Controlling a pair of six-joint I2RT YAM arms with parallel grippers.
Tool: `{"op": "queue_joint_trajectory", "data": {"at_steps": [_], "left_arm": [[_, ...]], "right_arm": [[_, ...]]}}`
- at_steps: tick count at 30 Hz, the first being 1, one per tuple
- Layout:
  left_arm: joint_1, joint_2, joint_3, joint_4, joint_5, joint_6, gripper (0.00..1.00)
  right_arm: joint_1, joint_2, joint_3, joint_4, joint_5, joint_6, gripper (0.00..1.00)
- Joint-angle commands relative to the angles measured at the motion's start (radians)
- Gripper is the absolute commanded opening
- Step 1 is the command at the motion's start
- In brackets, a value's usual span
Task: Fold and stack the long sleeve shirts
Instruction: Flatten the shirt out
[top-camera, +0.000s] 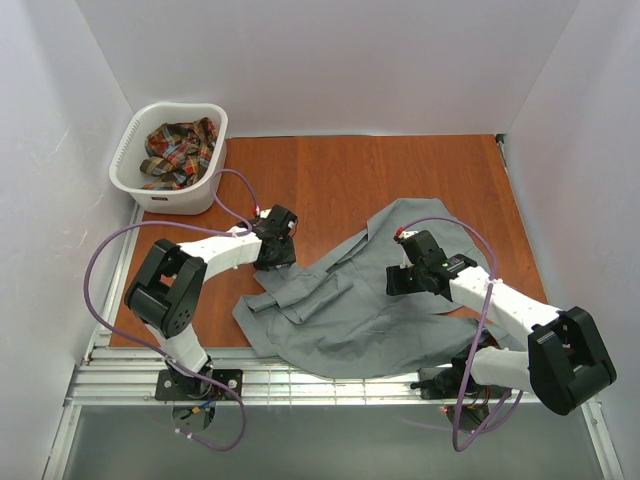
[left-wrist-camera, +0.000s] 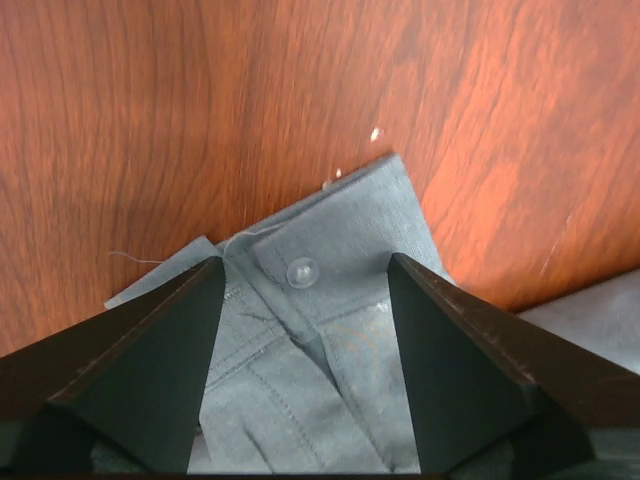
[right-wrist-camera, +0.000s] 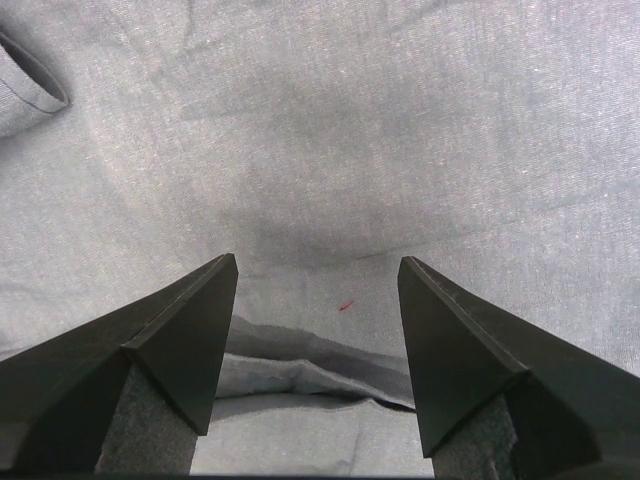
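Observation:
A plain grey long sleeve shirt (top-camera: 370, 300) lies rumpled across the middle and right of the wooden table (top-camera: 330, 180). Its sleeve reaches left, and the buttoned cuff (left-wrist-camera: 330, 250) lies flat between the fingers of my left gripper (top-camera: 275, 255) (left-wrist-camera: 305, 262), which is open just above it. My right gripper (top-camera: 400, 278) (right-wrist-camera: 318, 260) hangs open over the shirt's body, where a soft fold (right-wrist-camera: 300, 370) runs between its fingers. The plaid long sleeve shirt (top-camera: 180, 152) sits bunched in the basket at the back left.
The white laundry basket (top-camera: 172, 205) stands in the back left corner against the wall. White walls close in the table on three sides. A metal rail (top-camera: 300, 385) runs along the near edge, and the grey shirt's hem reaches it.

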Motion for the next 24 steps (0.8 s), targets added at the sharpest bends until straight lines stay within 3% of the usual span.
{"op": "queue_joint_trajectory", "data": {"at_steps": [1, 3, 7, 11, 17, 24], "left_arm": [[0.009, 0.039, 0.023, 0.023, -0.004, -0.003, 0.61], [0.011, 0.065, 0.020, 0.026, 0.006, -0.016, 0.58], [0.011, 0.096, -0.006, 0.023, 0.004, -0.030, 0.37], [0.030, 0.117, 0.034, 0.026, -0.042, -0.004, 0.00], [0.110, 0.185, 0.306, 0.018, -0.180, 0.147, 0.00], [0.185, 0.417, 0.918, 0.081, -0.416, 0.384, 0.00]], "right_arm": [[0.004, -0.010, 0.010, 0.014, -0.013, 0.005, 0.62], [0.002, -0.009, 0.014, 0.014, -0.013, 0.003, 0.62], [0.002, -0.010, 0.026, 0.013, -0.012, 0.003, 0.62], [0.004, -0.010, 0.030, 0.013, -0.012, -0.003, 0.62], [0.002, -0.003, 0.044, 0.013, -0.007, -0.017, 0.62], [0.002, -0.010, 0.075, 0.011, -0.021, -0.020, 0.62]]}}
